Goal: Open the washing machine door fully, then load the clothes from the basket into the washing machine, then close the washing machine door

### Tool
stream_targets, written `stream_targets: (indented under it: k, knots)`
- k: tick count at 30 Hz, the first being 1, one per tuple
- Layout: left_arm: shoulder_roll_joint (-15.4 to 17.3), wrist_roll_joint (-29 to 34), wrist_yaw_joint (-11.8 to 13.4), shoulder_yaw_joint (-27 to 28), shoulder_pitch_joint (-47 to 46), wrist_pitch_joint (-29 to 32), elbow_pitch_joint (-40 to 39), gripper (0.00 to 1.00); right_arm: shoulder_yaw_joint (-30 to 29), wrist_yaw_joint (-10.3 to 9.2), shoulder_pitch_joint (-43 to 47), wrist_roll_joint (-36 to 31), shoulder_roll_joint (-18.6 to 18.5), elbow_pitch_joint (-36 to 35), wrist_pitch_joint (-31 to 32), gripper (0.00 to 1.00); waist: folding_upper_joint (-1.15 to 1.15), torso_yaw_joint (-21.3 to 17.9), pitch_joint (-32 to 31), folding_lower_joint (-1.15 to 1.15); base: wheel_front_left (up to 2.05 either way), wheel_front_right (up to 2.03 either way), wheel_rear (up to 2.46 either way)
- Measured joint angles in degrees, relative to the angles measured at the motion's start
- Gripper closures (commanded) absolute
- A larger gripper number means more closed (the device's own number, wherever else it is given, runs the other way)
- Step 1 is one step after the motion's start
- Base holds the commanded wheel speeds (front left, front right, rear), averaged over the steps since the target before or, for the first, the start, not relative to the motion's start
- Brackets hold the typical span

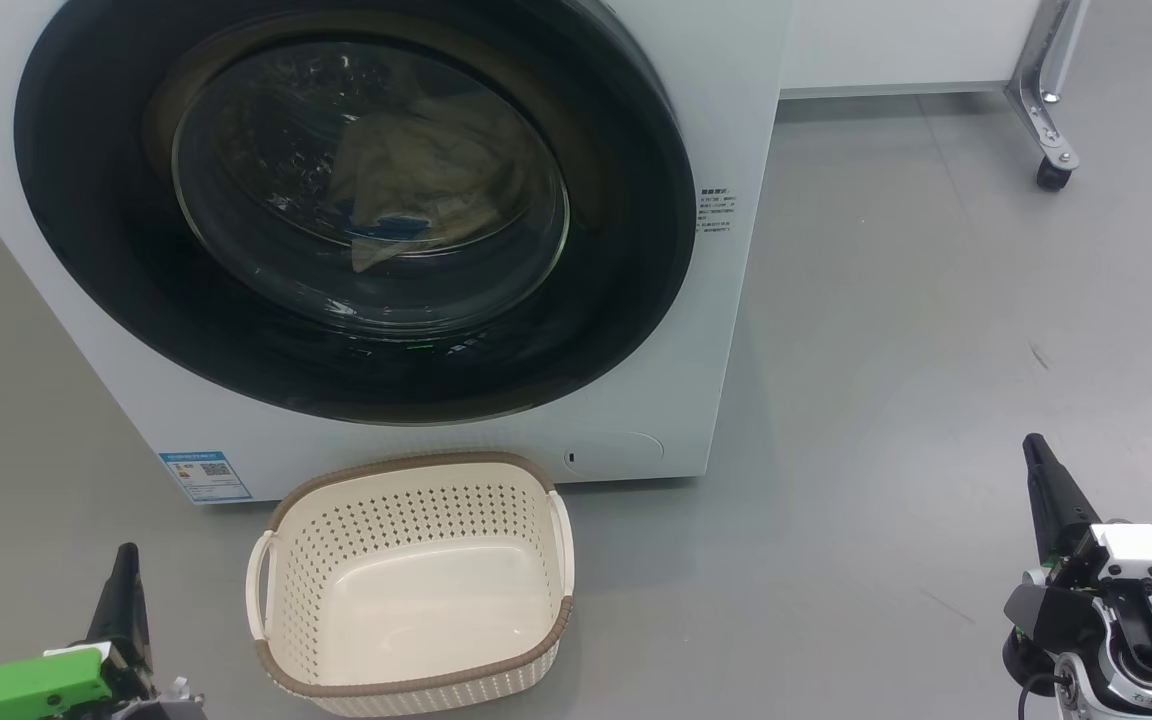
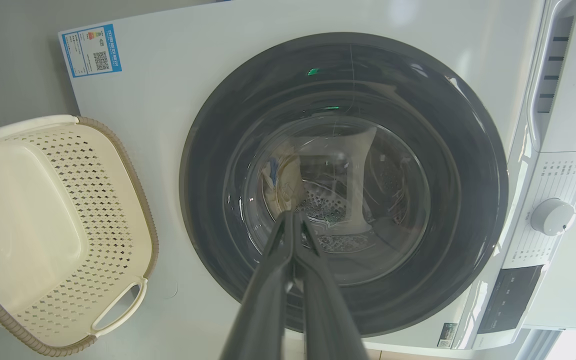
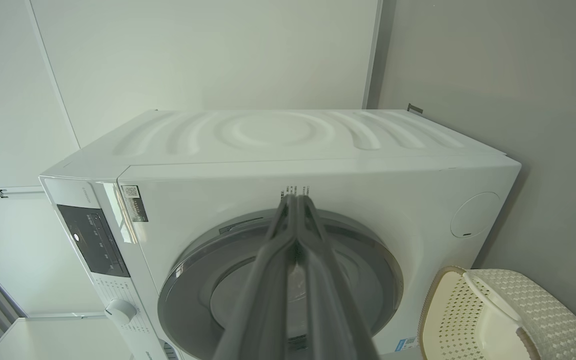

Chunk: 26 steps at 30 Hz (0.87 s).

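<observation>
- Large round glossy black door (image 1: 386,375): shut on the big white washing machine (image 1: 726,330), beyond the left gripper (image 1: 126,552) and right gripper (image 1: 1033,443).
- Pale yellow clothes (image 1: 426,170): inside, behind its glass.
- Small cream perforated basket (image 1: 406,510): upright, nearest the left gripper.

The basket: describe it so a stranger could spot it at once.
Find the big white washing machine with its round black door. On the grey floor just in front of it sits the basket. It alone is cream perforated plastic, with a brown woven-look rim.
</observation>
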Motion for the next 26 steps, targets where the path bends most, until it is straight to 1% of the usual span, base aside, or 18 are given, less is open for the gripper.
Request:
stream_targets:
  k: [26]
  knots:
    - [-0.01, 0.0, 0.0, 0.03, 0.0, 0.0, 0.01, 1.0, -0.01, 0.0, 0.0, 0.0, 0.01, 0.0, 0.0, 1.0, 0.0, 0.0, 0.0, 0.0, 0.0, 0.0, 0.0]
